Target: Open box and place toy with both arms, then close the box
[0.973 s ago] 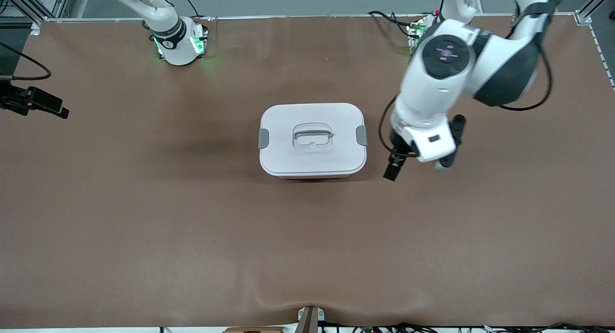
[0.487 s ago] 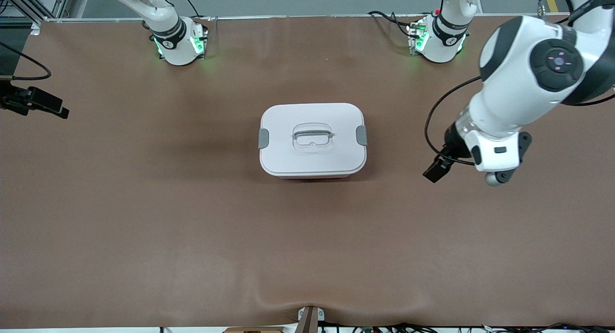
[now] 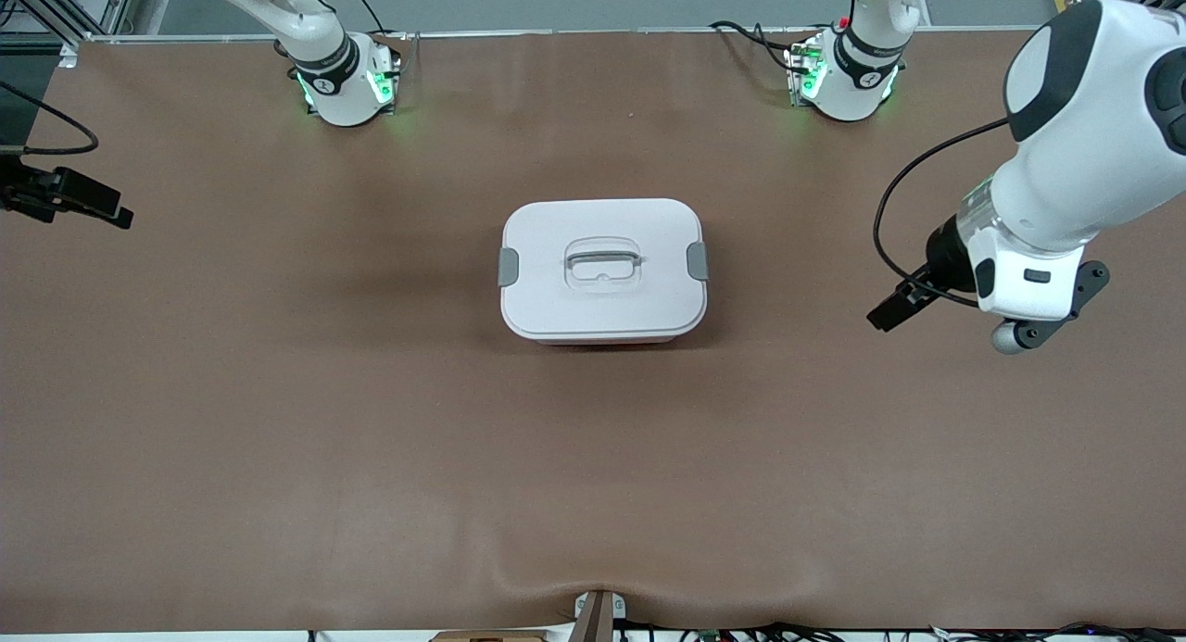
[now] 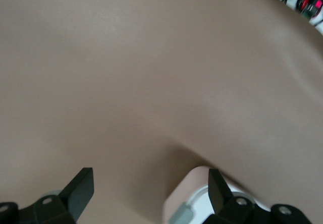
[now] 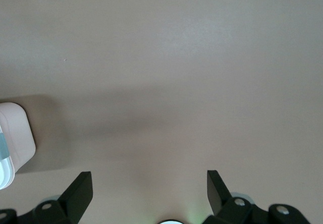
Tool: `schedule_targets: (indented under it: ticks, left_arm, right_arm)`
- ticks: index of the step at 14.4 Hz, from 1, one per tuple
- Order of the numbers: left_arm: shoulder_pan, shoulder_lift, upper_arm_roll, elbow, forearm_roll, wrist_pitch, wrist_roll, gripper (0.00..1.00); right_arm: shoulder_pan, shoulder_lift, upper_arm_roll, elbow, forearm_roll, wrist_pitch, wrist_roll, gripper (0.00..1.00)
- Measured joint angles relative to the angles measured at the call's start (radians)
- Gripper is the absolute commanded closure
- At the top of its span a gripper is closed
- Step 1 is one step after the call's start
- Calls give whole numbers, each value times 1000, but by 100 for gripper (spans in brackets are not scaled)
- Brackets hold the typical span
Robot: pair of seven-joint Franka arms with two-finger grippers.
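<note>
The white rounded plastic box [image 3: 602, 270] sits lid-on mid-table with no toy visible, fitting unopened or reclosed, while the left gripper [image 4: 149, 183], over the table's left-arm end, and the right gripper [image 5: 149, 183], over the right-arm end, both hang fingers apart.

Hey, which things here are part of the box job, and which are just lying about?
Job:
- box, lid on, both clips down
- left hand, open, over bare table toward the left arm's end
- right hand, open, over the table

Lying about:
- nothing; no toy is visible
</note>
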Motion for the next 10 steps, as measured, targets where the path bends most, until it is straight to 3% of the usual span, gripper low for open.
schedule_targets:
  ticks: [10]
  left_arm:
    - [0,-91,111,26,0,-196,331,0]
  right_arm:
    - [0,0,0,0,0,0,0,0]
